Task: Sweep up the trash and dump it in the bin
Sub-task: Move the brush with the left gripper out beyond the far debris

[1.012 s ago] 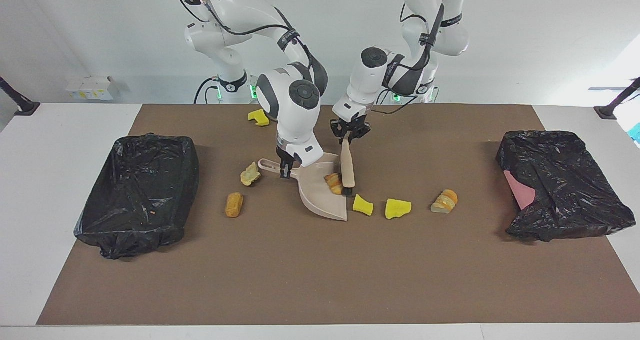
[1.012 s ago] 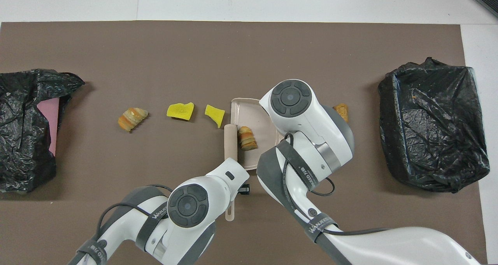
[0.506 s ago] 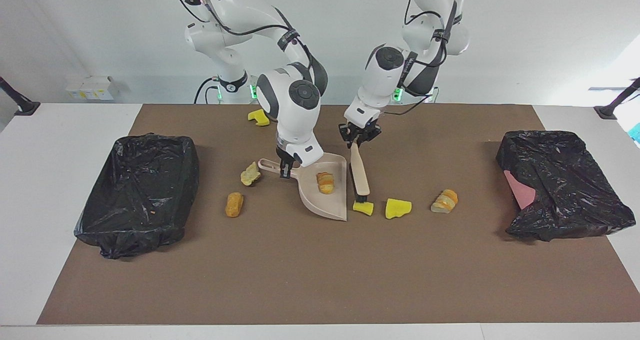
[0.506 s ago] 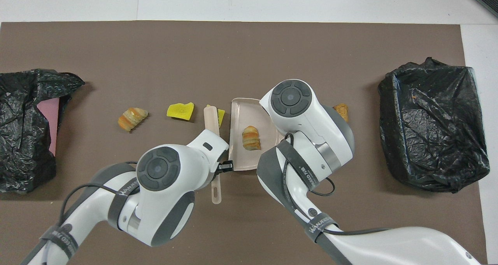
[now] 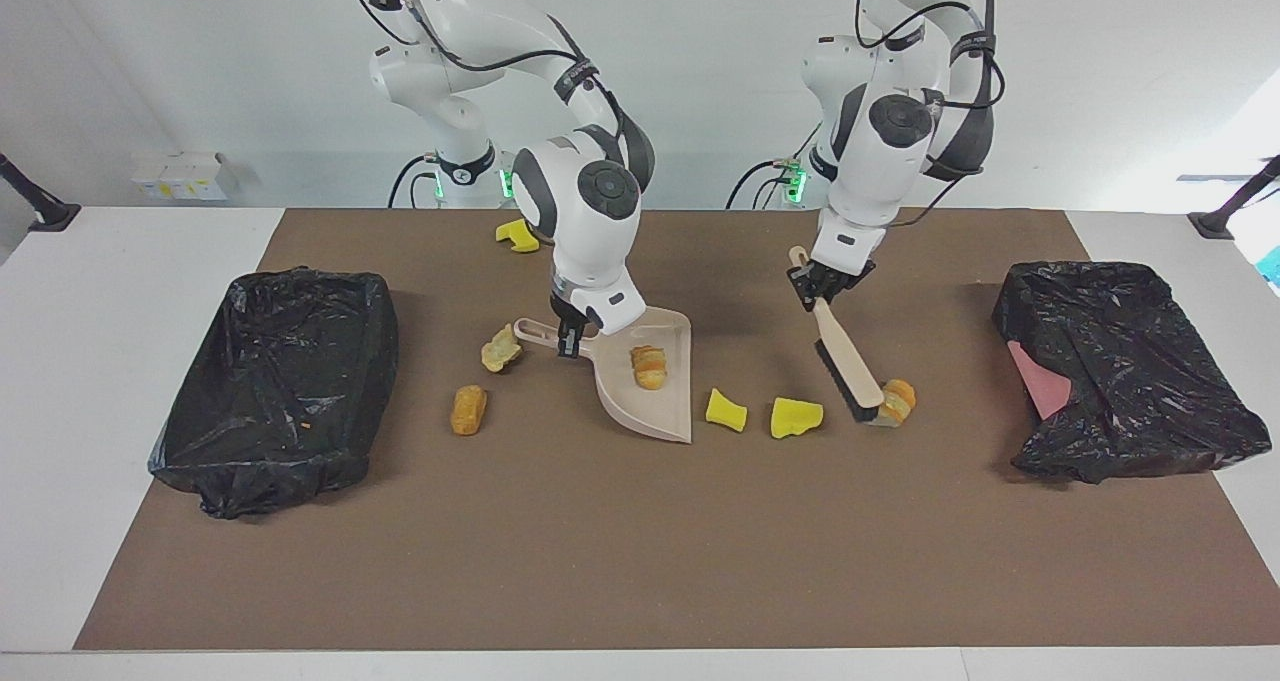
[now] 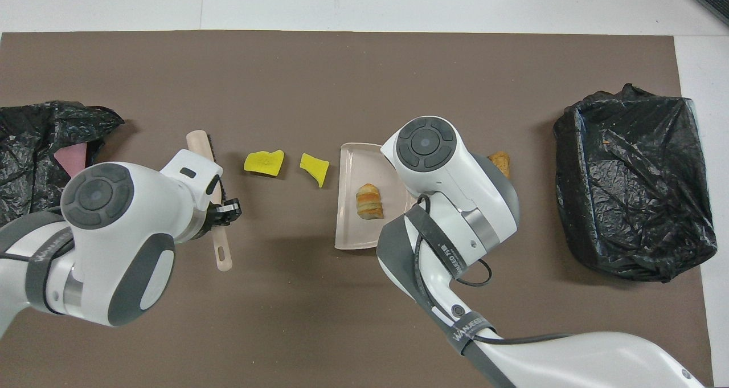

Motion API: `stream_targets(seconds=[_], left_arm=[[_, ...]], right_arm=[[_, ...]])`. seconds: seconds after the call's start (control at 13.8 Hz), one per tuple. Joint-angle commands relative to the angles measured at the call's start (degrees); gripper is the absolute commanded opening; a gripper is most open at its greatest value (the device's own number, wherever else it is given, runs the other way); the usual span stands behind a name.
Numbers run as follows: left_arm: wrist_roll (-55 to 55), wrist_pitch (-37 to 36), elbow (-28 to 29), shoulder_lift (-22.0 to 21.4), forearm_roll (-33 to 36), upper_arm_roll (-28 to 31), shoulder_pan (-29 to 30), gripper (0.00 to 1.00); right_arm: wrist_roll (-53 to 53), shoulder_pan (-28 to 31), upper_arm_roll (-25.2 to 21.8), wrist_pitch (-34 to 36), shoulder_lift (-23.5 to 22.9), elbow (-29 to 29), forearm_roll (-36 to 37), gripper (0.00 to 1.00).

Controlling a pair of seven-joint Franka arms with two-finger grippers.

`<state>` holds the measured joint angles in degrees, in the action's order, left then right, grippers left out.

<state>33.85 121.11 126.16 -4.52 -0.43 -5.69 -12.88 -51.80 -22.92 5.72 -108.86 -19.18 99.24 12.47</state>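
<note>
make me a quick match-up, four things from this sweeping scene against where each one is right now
Things:
1. brush
2. dustpan
3. striped bread lump
4. two yellow sponge chunks

Places:
A. lying in the dustpan
B. on the mat between the dustpan and the brush head
C. in the left claw, head down beside a bread lump
D. held by its handle in the right claw

Pairs: 1-C, 2-D, 3-A, 4-B
</note>
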Motion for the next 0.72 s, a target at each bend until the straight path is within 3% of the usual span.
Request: stream_targets(seconds=[0.0, 0.29, 0.51, 0.65], left_arm=[[-3.3, -1.2, 0.7, -0.8, 2.1, -0.7, 6.4, 0.00], [-17.2, 1.2, 3.8, 0.4, 2.1, -0.7, 13.7, 0.00], [-18.9, 2.5, 3.8, 3.0, 2.1, -1.0, 12.6, 0.00], [-20.0, 3.5, 3.7, 3.6, 2.0, -1.1, 8.3, 0.00]], right_arm=[[-1.3, 0.6, 0.3, 0.5, 1.9, 1.7, 1.3, 0.00], [-1.3, 0.7, 0.3, 0.4, 1.8, 1.7, 1.3, 0.00], [-1.3, 0.6, 0.3, 0.6, 1.8, 1.7, 1.3, 0.00], [-1.2, 0.6, 0.3, 0.7, 1.9, 1.7, 1.3, 0.00]])
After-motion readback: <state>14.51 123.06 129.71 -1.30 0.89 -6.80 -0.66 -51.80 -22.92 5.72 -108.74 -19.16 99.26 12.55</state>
